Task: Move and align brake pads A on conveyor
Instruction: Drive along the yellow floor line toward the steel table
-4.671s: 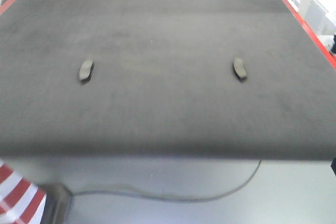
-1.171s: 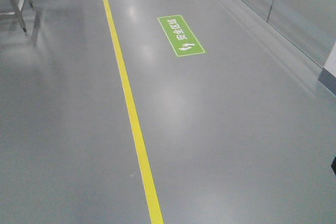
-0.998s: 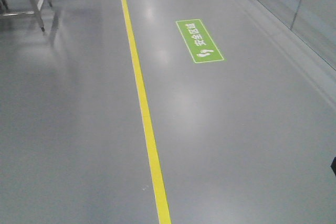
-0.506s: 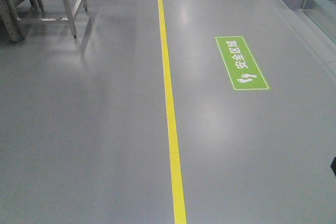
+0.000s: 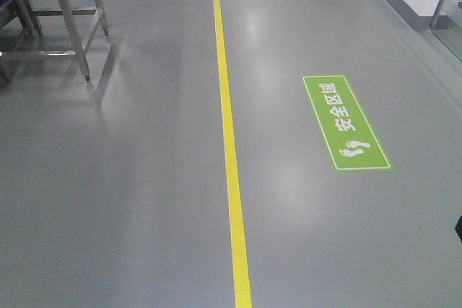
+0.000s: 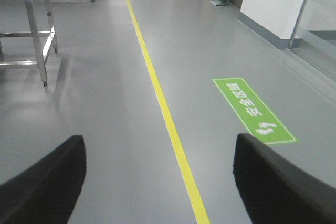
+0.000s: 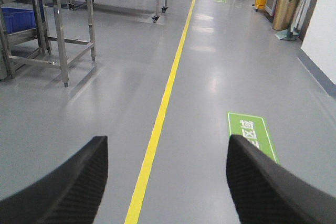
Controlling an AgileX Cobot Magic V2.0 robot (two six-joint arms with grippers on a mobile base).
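Both left tool (image 6: 158, 145) and right tool (image 7: 168, 145) wide-spread, empty, fingers (image 6: 47, 182) cut off at frame edges.

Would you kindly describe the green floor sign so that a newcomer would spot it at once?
Start with the grey floor and follow the yellow line running along it. Right of that line, apart from it, lies the green floor sign. Unlike the plain yellow line, it is a green rectangle bearing white characters and white footprints.
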